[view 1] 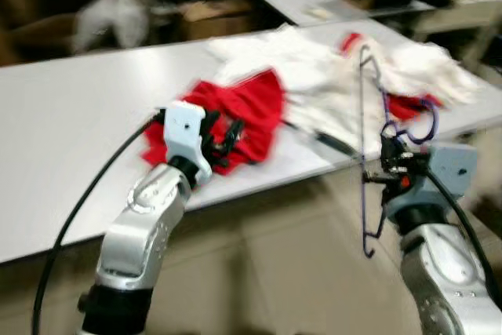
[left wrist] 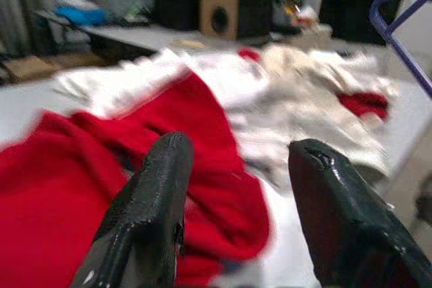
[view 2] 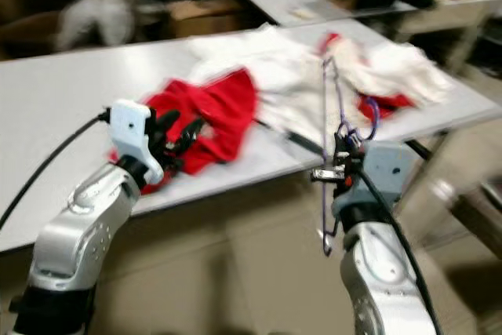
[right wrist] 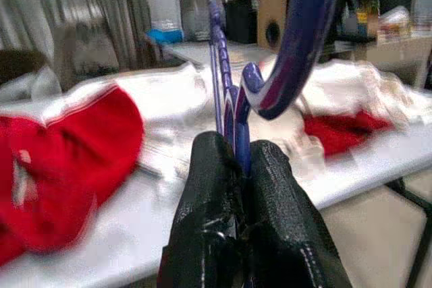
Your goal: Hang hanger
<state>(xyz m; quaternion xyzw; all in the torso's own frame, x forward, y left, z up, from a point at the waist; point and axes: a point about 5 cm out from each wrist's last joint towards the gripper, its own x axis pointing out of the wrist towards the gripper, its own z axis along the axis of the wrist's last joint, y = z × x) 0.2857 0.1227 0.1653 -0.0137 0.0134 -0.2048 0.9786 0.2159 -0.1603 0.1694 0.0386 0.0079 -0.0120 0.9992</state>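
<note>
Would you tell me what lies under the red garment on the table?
The red garment lies on the white table, its far edge meeting the pile of white clothes. Whatever is beneath its folds is covered. The left gripper hovers open over its near edge.

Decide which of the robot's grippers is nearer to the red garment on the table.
Left. The left gripper hovers open right over the red garment; the right gripper is off beyond the table edge, shut on the purple hanger.
</note>
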